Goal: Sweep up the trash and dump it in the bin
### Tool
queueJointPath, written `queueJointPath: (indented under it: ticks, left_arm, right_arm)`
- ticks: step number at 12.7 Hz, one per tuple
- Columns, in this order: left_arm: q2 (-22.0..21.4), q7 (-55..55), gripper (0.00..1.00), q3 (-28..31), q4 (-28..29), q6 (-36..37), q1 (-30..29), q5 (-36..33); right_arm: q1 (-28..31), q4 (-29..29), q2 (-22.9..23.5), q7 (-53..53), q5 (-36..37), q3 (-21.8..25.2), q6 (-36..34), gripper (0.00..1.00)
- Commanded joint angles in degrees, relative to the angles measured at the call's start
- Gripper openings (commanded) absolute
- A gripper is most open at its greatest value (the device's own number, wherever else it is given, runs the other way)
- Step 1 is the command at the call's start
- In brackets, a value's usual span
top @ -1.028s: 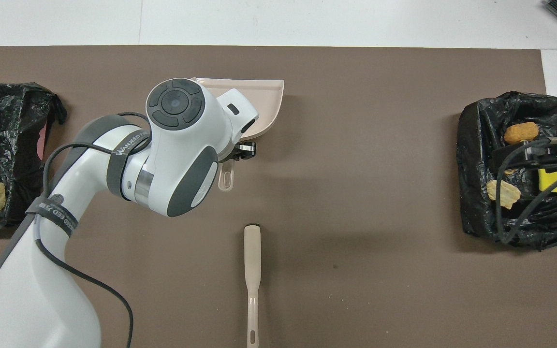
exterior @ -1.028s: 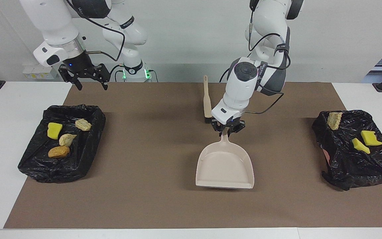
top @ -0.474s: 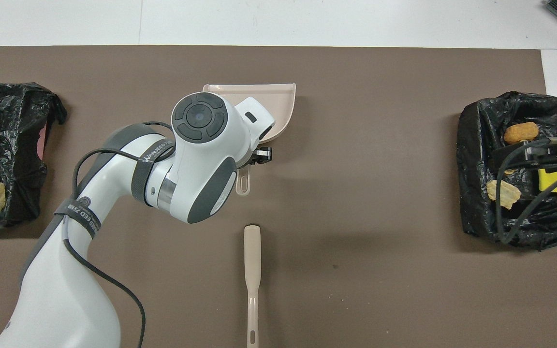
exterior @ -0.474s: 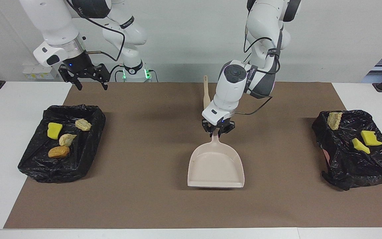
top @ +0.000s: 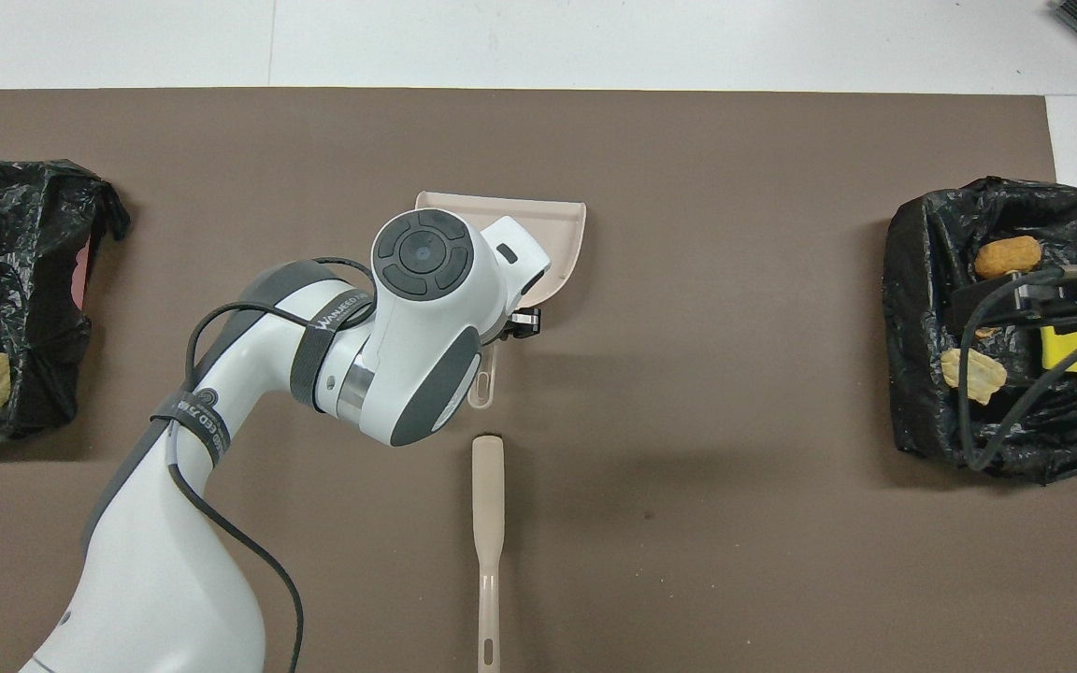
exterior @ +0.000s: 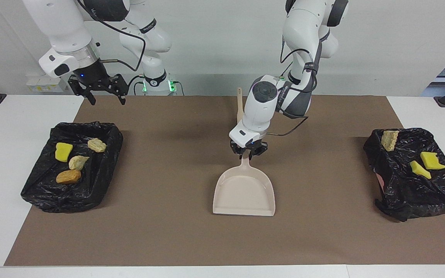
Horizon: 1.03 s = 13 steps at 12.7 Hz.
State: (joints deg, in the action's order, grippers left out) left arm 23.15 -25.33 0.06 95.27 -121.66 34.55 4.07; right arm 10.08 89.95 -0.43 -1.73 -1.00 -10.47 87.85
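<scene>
Left hand (exterior: 248, 151) grips the dustpan (exterior: 244, 192) handle on the brown mat (exterior: 168, 162); right hand (exterior: 99, 89) hangs open.

Left hand (exterior: 248, 151) grips dustpan (exterior: 244, 192) handle on mat (exterior: 168, 231)

yellow sponge chunks (exterior: 63, 151): 3 | bread lumps (exterior: 68, 176): 4 | bins (exterior: 102, 170): 2

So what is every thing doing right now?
Left gripper: shut on the dustpan handle.
Dustpan: flat on the mat, empty.
Brush: lying on the mat, untouched.
Right gripper: open, waiting above the mat.
Two bag-lined bins: open, holding all the trash.
</scene>
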Motion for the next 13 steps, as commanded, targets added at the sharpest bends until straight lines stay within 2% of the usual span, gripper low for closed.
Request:
queueJointPath:
  ticks: [1,2,3,5,8,13]
  left_arm:
    - [-0.83,-0.42,0.67,1.08,1.32,-0.42,0.96,0.86]
    - [-0.83,-0.42,0.79,1.08,1.23,-0.16,0.96,0.68]
    - [-1.09,-0.07,1.0,1.08,1.14,-0.07,0.78,0.33]
    - [-2.66,0.1,1.0,1.43,1.14,0.54,-0.18,0.06]
    - [-8.27,0.89,1.0,2.05,0.97,5.19,-4.39,-0.28]
    - [-20.32,17.66,1.0,2.22,-0.26,16.17,-15.72,-2.22]
  right_arm:
    - [0.47,1.11,-1.16,-0.82,-0.93,-0.16,-0.22,1.0]
    - [0.47,1.11,-1.16,-0.82,-0.93,-0.16,-0.22,1.0]
    - [0.47,1.11,-1.16,-0.82,-0.93,-0.16,-0.22,1.0]
    - [0.47,1.11,-1.16,-0.73,-0.93,-0.16,-0.22,1.0]
    - [0.47,1.11,-1.16,-0.82,-0.93,-0.16,-0.22,1.0]
    - [0.47,1.11,-1.16,-0.82,-0.93,-0.16,-0.22,1.0]
